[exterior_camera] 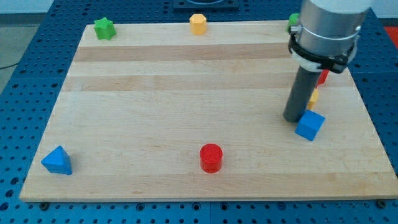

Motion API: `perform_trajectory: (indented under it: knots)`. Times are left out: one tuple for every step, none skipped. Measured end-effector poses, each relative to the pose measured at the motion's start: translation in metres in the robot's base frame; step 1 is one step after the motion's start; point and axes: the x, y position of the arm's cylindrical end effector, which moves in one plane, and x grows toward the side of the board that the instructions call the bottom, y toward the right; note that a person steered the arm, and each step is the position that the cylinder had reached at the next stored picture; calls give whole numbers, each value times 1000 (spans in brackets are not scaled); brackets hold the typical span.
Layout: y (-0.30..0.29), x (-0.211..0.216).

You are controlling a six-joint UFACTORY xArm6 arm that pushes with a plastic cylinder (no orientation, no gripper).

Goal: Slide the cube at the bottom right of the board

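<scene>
A robotics lab, by the look of it: a pale wooden board (186,93) lies on a blue perforated bench (25,74) with a regular hole grid, and a grey industrial arm (326,28) enters at two o'clock.

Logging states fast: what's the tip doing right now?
My tip: no gripper, holds nothing; it sits against the blue cube, on its left in the view.

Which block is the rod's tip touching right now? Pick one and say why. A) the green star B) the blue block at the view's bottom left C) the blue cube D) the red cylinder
C: my tip stands right against the blue cube, on the view's left of it; the red cylinder lies far off.
</scene>
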Motion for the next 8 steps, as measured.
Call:
perform_trajectory:
  knots:
    - [9,15]
    - [17,34]
    - [18,37]
    - [18,9]
    - [33,4]
    - [46,28]
    - [47,42]
    - [47,50]
